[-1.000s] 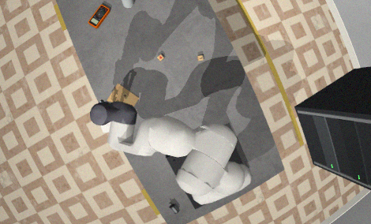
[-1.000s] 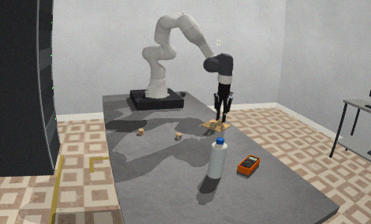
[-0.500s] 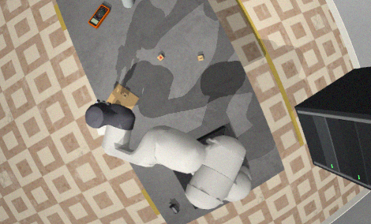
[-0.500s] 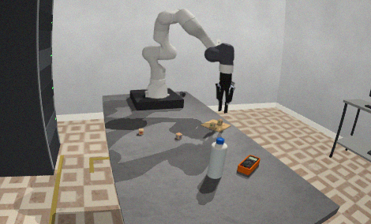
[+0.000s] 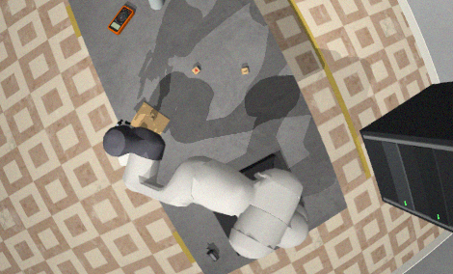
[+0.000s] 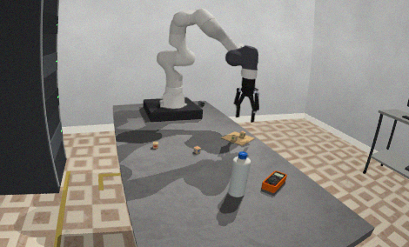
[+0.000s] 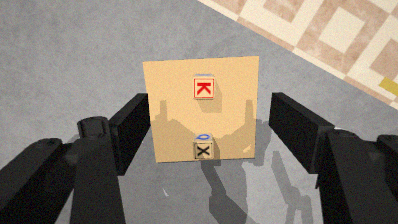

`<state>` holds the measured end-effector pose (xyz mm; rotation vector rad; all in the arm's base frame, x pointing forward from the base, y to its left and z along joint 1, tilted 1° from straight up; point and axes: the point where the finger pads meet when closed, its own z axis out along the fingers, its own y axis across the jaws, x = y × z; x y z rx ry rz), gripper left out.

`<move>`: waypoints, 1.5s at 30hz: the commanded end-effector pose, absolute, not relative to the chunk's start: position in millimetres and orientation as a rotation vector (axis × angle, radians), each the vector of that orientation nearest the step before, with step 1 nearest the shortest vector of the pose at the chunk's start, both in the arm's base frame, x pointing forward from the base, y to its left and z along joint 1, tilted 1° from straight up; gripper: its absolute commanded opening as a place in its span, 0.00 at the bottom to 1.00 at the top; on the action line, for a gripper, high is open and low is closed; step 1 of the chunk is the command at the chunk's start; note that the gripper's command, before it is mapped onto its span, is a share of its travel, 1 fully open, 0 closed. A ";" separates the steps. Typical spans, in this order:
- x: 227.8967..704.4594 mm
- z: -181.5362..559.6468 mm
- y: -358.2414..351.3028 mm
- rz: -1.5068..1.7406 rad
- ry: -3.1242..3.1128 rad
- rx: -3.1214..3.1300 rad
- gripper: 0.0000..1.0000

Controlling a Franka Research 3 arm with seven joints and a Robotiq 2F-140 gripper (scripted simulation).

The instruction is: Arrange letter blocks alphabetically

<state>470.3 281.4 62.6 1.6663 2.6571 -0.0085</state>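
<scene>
In the wrist view a tan mat lies on the grey table. On it stand two blocks: one with a red K on top near the far side, and one with a black X on top at the near edge. My gripper is open and empty, raised well above the mat, its fingers framing the mat's sides. In the exterior view the gripper hangs above the mat. Two more small blocks sit on the table off the mat; their top faces are too small to read.
A white bottle with a blue cap and an orange multimeter stand on the table's end far from the robot's base. A dark cabinet stands beside the table. The mat lies close to the table's edge.
</scene>
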 end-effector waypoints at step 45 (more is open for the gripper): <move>529.7 56.3 128.3 -0.028 1.921 2.485 1.00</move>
